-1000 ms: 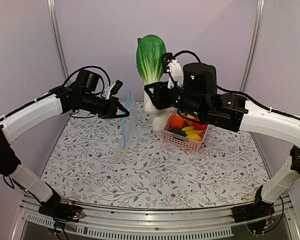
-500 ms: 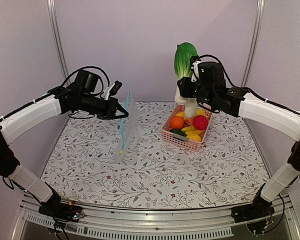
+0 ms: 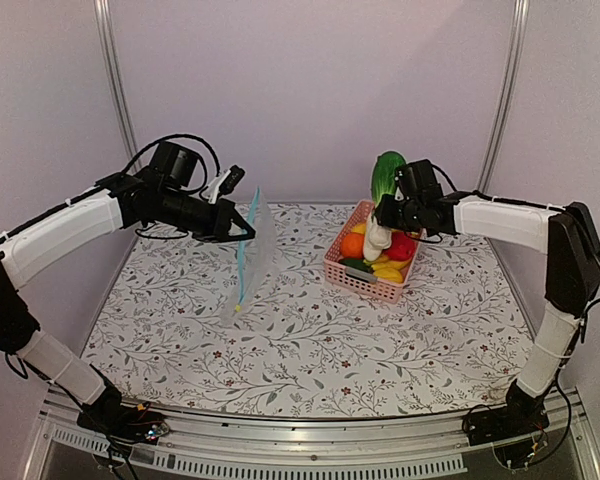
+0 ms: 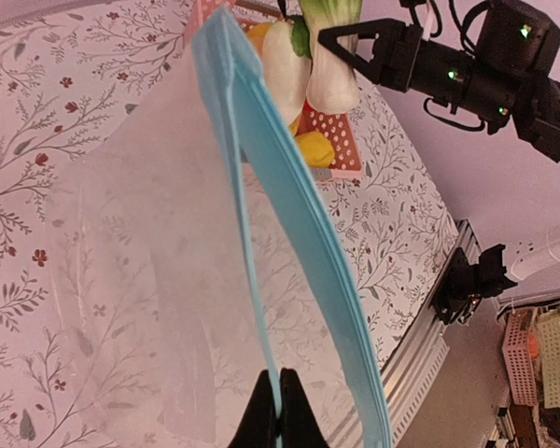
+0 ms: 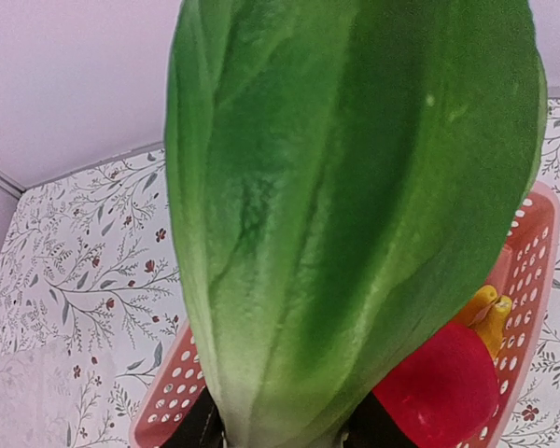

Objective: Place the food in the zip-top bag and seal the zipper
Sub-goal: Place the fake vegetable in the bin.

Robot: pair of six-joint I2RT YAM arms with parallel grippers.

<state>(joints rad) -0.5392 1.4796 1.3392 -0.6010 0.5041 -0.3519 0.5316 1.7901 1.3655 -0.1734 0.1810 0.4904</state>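
Note:
The clear zip-top bag hangs above the table, mouth slightly apart, held up by my left gripper. That gripper is shut on one side of the light-blue zipper. My right gripper is shut on the bok choy, gripping its pale lower part from both sides, leaves up, over the pink basket. A red round fruit and an orange round fruit lie in the basket. The bok choy is well to the right of the bag.
The basket stands at the back right of the flowered table and also holds yellow pieces and a dark green piece. Purple walls with metal posts close the back and sides.
The right arm has carried the bok choy away from the bag, to the right and down over the basket. The left arm and the bag have stayed in place.

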